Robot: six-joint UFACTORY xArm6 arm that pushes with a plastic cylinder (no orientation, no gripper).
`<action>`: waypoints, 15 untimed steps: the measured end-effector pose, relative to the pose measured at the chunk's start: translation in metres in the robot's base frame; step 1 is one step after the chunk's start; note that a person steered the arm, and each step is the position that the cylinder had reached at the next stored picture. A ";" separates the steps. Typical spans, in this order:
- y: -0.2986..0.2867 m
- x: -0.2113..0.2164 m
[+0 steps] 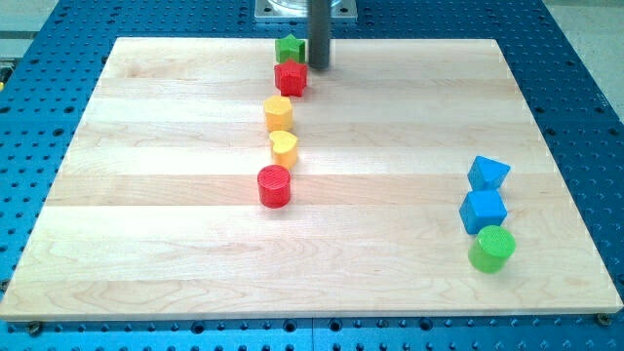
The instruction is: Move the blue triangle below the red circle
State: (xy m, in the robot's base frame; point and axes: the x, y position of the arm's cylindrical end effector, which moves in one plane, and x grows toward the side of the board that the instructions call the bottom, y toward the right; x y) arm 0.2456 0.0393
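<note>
The blue triangle (487,173) lies at the view's right, just above a blue cube (483,210). The red circle (275,185), a round red cylinder, sits near the middle of the board, left of centre, far from the triangle. My tip (319,67) is at the view's top, beside a green star (290,48) and a red block (291,77), to their right. It is far from both the blue triangle and the red circle.
A yellow block (279,113) and a yellow heart (284,147) form a column between the red block and the red circle. A green cylinder (491,249) sits below the blue cube. The wooden board (146,244) rests on a blue perforated table.
</note>
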 end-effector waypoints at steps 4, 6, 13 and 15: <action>0.208 0.243; 0.182 0.226; 0.006 0.207; -0.001 0.257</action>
State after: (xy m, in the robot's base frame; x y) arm 0.5024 0.0381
